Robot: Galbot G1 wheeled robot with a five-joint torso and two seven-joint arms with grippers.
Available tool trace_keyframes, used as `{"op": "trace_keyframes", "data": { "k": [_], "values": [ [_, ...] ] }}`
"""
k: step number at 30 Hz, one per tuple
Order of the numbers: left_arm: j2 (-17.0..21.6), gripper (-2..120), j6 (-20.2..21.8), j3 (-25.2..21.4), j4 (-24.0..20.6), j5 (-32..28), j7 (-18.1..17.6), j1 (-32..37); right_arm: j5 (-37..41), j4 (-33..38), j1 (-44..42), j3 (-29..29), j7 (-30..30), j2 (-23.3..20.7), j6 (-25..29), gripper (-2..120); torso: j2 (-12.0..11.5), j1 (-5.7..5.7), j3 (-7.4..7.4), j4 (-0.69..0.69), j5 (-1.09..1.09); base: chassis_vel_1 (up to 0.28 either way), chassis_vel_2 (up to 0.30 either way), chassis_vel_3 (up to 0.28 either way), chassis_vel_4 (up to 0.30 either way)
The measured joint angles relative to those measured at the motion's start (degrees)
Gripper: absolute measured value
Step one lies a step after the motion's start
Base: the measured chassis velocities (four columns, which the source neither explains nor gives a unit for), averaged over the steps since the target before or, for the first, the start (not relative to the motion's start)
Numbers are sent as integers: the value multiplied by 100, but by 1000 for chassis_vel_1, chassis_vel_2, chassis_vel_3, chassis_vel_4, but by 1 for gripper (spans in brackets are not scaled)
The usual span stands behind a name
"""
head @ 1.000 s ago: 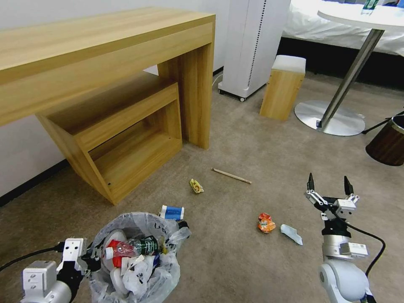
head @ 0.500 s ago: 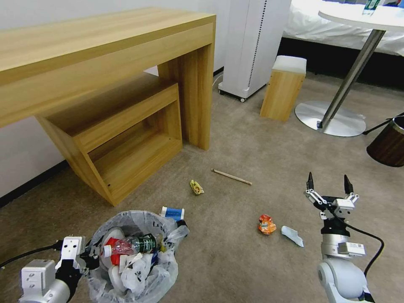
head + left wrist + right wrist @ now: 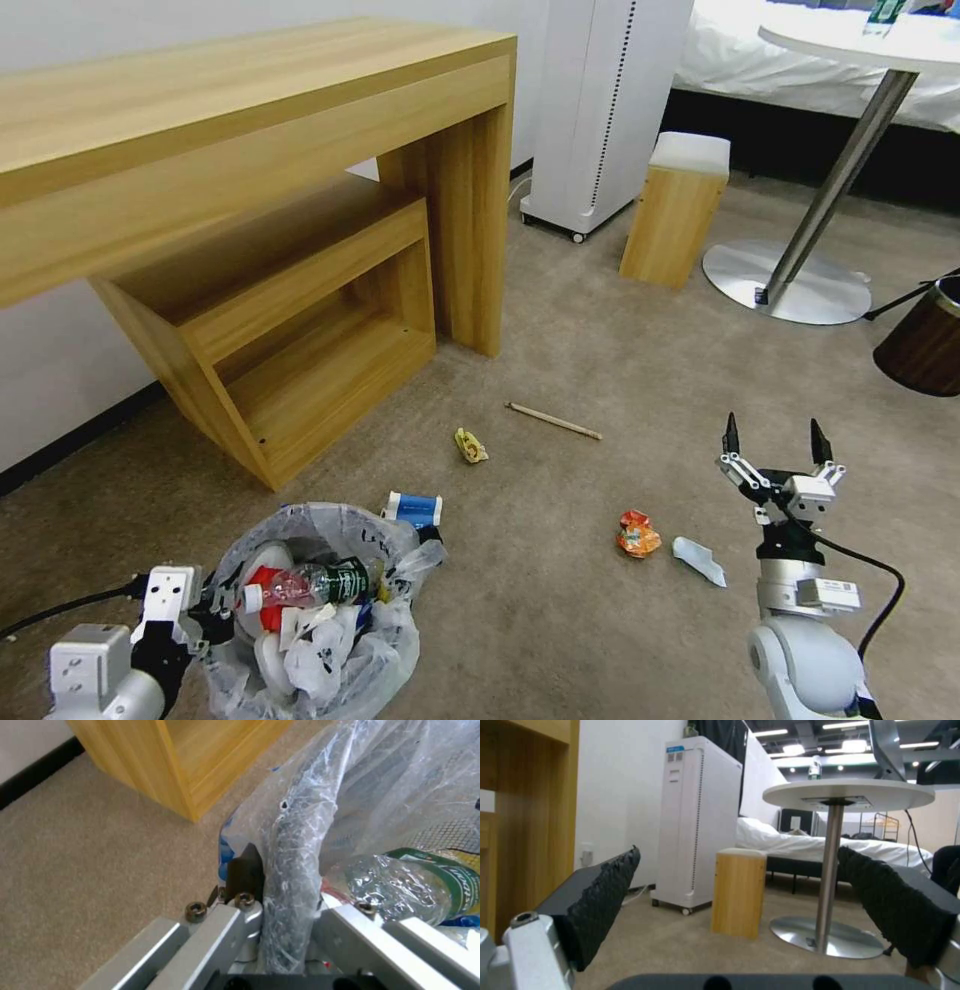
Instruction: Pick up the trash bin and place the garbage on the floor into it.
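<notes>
The trash bin (image 3: 372, 655), lined with a crinkly plastic bag, is at the lower left, holding a green-label bottle (image 3: 322, 581) and wrappers. My left gripper (image 3: 207, 612) is shut on its bagged rim (image 3: 295, 862); the rim runs between the fingers (image 3: 245, 870). My right gripper (image 3: 772, 447) stands open and empty above the floor (image 3: 560, 330), just right of an orange wrapper (image 3: 636, 533) and a white scrap (image 3: 698, 560). A blue-white carton (image 3: 412, 509) lies against the bin's far side. A yellow scrap (image 3: 468, 445) and a wooden stick (image 3: 552, 421) lie farther ahead.
A wooden desk (image 3: 250, 130) with a lower shelf unit (image 3: 300, 330) stands at the left. Farther back are a white appliance (image 3: 605, 110), a wooden stool (image 3: 672, 210) and a round table's metal base (image 3: 785, 282). A brown bin (image 3: 920, 342) sits at the right edge.
The right gripper has eased slightly left and down. The bin and left gripper have shifted a little to the left. The litter on the carpet has stayed in place.
</notes>
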Motion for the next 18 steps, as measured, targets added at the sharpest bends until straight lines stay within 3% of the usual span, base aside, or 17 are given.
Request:
{"op": "trace_keyframes", "data": {
  "k": [18],
  "values": [
    [-2,0,-120,-127,74,335,110,-68,7,-75,31,3,-5,-33,41,100,0,0,0,0,0,1,3,0,-2]
  ]
}}
